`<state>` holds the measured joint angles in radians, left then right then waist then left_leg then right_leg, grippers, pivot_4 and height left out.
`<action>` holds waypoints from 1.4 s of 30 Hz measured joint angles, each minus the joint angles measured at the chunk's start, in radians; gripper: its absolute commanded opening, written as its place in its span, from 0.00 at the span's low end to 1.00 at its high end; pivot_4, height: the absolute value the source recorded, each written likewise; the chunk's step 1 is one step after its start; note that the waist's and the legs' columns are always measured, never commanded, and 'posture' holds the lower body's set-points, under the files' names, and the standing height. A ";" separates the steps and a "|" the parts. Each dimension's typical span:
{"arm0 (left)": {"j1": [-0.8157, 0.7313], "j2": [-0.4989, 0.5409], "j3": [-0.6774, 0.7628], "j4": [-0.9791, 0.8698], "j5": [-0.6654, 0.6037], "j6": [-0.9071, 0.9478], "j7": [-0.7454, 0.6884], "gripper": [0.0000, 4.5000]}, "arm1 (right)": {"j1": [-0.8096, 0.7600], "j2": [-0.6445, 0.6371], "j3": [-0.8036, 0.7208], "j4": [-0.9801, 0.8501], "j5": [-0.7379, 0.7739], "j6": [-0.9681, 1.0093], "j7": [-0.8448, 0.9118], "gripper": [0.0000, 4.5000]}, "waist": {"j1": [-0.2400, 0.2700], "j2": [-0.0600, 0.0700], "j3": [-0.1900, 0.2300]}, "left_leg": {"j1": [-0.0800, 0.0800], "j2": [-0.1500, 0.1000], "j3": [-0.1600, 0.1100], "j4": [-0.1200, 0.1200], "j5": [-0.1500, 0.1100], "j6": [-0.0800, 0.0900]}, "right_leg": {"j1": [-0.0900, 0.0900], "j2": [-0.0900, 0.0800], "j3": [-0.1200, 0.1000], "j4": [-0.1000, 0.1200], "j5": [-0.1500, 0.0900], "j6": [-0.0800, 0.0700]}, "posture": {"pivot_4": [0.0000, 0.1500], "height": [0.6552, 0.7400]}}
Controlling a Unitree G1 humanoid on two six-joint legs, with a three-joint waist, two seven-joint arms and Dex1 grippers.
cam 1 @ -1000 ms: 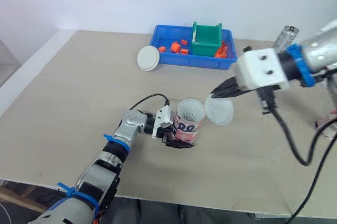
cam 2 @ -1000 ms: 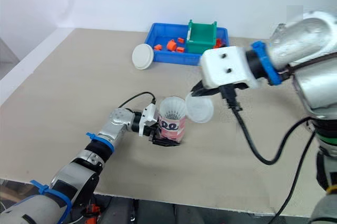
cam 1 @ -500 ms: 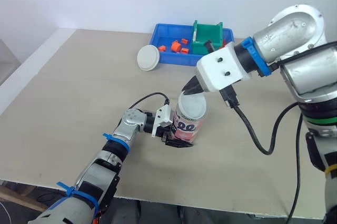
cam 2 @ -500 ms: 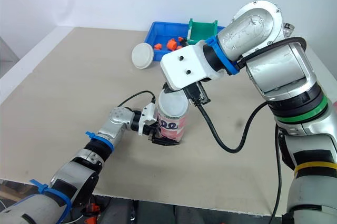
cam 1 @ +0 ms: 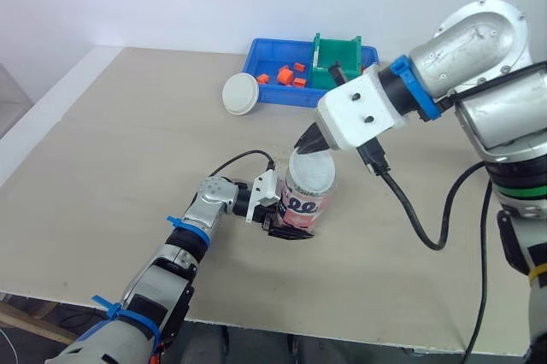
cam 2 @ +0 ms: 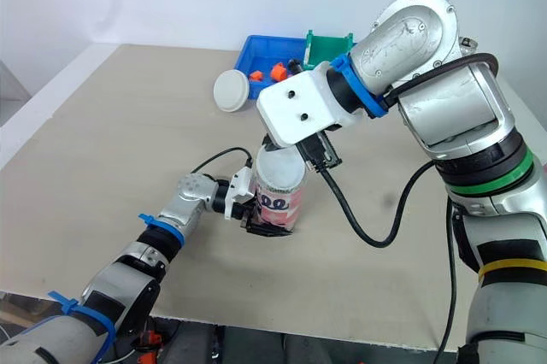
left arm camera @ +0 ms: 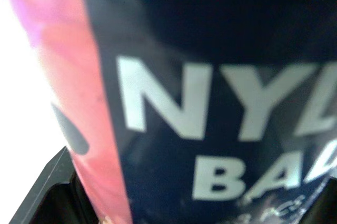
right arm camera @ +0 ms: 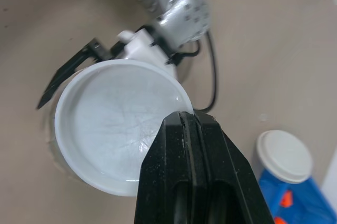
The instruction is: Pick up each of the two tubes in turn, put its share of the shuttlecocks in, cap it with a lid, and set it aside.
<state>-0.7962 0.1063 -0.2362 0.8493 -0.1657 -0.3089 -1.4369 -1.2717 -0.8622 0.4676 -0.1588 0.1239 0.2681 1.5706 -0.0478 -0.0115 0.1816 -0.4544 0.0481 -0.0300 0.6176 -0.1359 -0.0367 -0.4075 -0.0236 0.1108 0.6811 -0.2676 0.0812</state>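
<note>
Where the pale beige counter (cam 1: 102, 150) runs back to a plain white wall, a blue bin (cam 1: 273, 95) is seen near the far edge. Small orange pieces (cam 1: 285, 76) and a green box (cam 1: 335, 61) are held in it. A white lid (cam 1: 240, 93) is leaned tilted against the bin's left end.

The tube (cam 1: 306, 206) is found well apart from the bin, on its near side towards the robot. It is stood upright on the counter with its long axis vertical and its mouth pointed up. Its wall is printed in pink and a dark colour, and large white letters are made out on it in the left wrist view. It is clamped low on its body by the left gripper (cam 1: 285, 226), which is brought in from the side away from the bin.

A translucent lid (right arm camera: 116, 129) is laid over the tube's mouth, hollow side up. It is pinched at its rim by the right gripper (right arm camera: 184, 121), whose fingers are pressed together on it. Whether the lid is fully seated cannot be told.
</note>
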 measured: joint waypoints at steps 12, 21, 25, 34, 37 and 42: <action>0.001 0.004 0.000 -0.003 0.001 0.000 -0.004 0.86 | -0.030 -0.029 0.012 -0.012 0.059 -0.010 0.002 0.01 | 0.000 0.000 0.000 | 0.000 0.000 0.000 0.000 0.000 0.000 | 0.000 0.000 0.000 0.000 -0.001 0.000 | 1.00 0.85; 0.001 0.004 -0.002 -0.007 0.003 0.000 -0.003 0.86 | -0.015 -0.028 0.013 -0.013 0.067 -0.005 0.002 0.01 | 0.000 0.000 0.000 | 0.000 0.000 0.000 0.000 0.000 0.000 | 0.000 0.000 0.000 0.000 -0.001 -0.002 | 1.00 0.85; 0.001 0.004 -0.002 -0.007 0.004 0.001 -0.003 0.86 | -0.010 -0.022 0.018 -0.011 0.037 -0.021 0.002 0.01 | 0.000 0.000 0.000 | 0.000 0.000 0.000 0.000 0.000 0.000 | 0.000 0.000 0.000 0.000 -0.001 -0.002 | 1.00 0.85; 0.003 0.004 -0.001 -0.008 0.004 0.002 -0.001 0.86 | 0.007 0.010 0.039 0.034 -0.045 -0.086 0.002 0.01 | 0.000 0.000 0.000 | 0.000 0.000 0.000 0.000 0.000 0.000 | 0.000 0.000 0.000 0.000 -0.001 -0.001 | 1.00 0.85; 0.003 0.004 -0.001 -0.008 0.004 0.002 -0.001 0.86 | 0.007 0.002 0.039 0.030 -0.036 -0.086 0.002 0.01 | 0.000 0.000 0.000 | 0.000 0.000 0.000 0.000 0.000 0.000 | 0.000 0.000 0.000 0.000 -0.001 -0.001 | 1.00 0.85; 0.003 0.004 -0.002 -0.011 0.005 0.000 -0.001 0.86 | 0.012 -0.032 0.039 -0.010 -0.008 -0.078 0.002 0.01 | 0.000 0.000 0.000 | 0.000 0.000 0.000 -0.001 0.000 0.000 | 0.000 0.000 0.000 0.000 -0.002 -0.002 | 1.00 0.85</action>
<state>-0.7928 0.1102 -0.2377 0.8384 -0.1608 -0.3085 -1.4377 -1.2596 -0.8947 0.5068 -0.1685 0.1155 0.1898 1.5725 -0.0479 -0.0116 0.1816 -0.4542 0.0482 -0.0305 0.6170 -0.1360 -0.0368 -0.4074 -0.0235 0.1104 0.6811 -0.2694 0.0787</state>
